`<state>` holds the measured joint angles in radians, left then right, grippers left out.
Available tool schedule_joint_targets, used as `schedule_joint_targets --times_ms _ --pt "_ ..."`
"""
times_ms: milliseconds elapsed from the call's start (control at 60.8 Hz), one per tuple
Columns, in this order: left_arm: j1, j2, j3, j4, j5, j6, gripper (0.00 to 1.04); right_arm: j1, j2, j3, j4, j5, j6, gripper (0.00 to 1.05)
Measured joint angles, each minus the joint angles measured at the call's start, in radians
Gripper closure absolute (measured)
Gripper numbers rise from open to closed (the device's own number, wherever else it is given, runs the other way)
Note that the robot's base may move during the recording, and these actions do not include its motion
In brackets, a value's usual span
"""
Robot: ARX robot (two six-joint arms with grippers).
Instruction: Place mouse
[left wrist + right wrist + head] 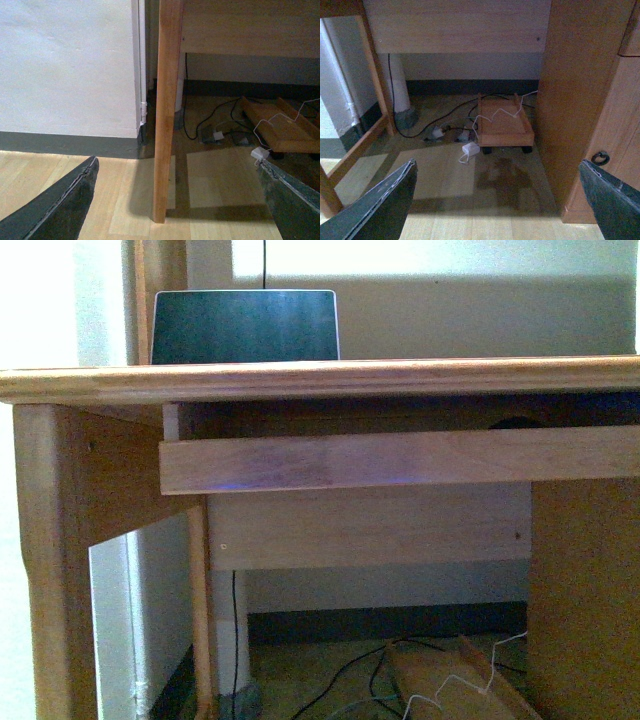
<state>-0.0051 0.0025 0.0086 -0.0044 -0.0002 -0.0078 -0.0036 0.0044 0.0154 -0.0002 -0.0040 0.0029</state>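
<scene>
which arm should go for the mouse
Right, likely: the mouse shows at the shelf's right end; the right gripper is open by the right cabinet, the left gripper by the left leg.

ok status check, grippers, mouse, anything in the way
Left gripper open, empty, low by the desk leg. Right gripper open, empty. Mouse: possibly the dark hump behind the tray rail, mostly hidden. Rail and desktop edge leave a narrow gap.

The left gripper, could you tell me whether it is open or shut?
The left gripper is open: its fingers stand wide apart, with only floor and a desk leg seen between them.
</scene>
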Motion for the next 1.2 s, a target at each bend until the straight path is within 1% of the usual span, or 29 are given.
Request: schedule_joint_targets --times_ms 823,840,856,872,889,922,938,1004,1021,1037,1119,1152,1202 --pt "0.000 0.000 0.000 0.000 0.000 0.000 0.08 0.000 0.000 0.000 -0.001 0.001 0.000 0.07" --pt "0.001 0.001 0.000 -0.002 0.006 -0.003 0.08 0.000 0.000 0.000 -0.001 0.001 0.000 0.07" --pt "0.013 0.013 0.008 -0.023 0.052 -0.026 0.08 0.000 0.000 0.000 -0.001 0.001 0.000 0.07" --pt "0.037 0.046 0.034 -0.088 0.150 -0.071 0.08 0.000 0.000 0.000 -0.001 0.001 0.000 0.07" --pt "0.044 0.081 0.053 -0.124 0.201 -0.100 0.08 0.000 0.000 0.000 -0.001 0.002 0.000 0.07" --pt "0.036 0.143 0.069 -0.140 0.253 -0.117 0.08 0.000 0.000 0.000 -0.001 -0.002 0.000 0.07" --pt "0.029 0.164 0.071 -0.138 0.261 -0.118 0.08 0.000 0.000 0.000 -0.001 -0.001 0.000 0.07" --pt "-0.012 0.288 0.075 -0.074 0.254 -0.079 0.08 0.000 0.000 0.000 -0.001 0.001 0.000 0.07" --pt "-0.024 0.357 0.075 -0.014 0.240 -0.043 0.08 0.000 0.000 0.000 -0.001 0.001 0.000 0.07" --pt "-0.024 0.381 0.075 0.011 0.233 -0.017 0.08 0.000 0.000 0.000 -0.001 0.002 0.000 0.07" --pt "-0.010 0.600 0.083 0.230 0.212 0.151 0.08 0.000 0.000 0.000 -0.001 0.002 0.000 0.07" --pt "-0.001 0.759 0.100 0.393 0.201 0.274 0.08 0.000 0.000 0.000 -0.001 0.001 0.000 0.07" --pt "0.000 0.890 0.120 0.527 0.191 0.378 0.08 0.000 0.000 0.000 -0.001 0.001 0.000 0.07"
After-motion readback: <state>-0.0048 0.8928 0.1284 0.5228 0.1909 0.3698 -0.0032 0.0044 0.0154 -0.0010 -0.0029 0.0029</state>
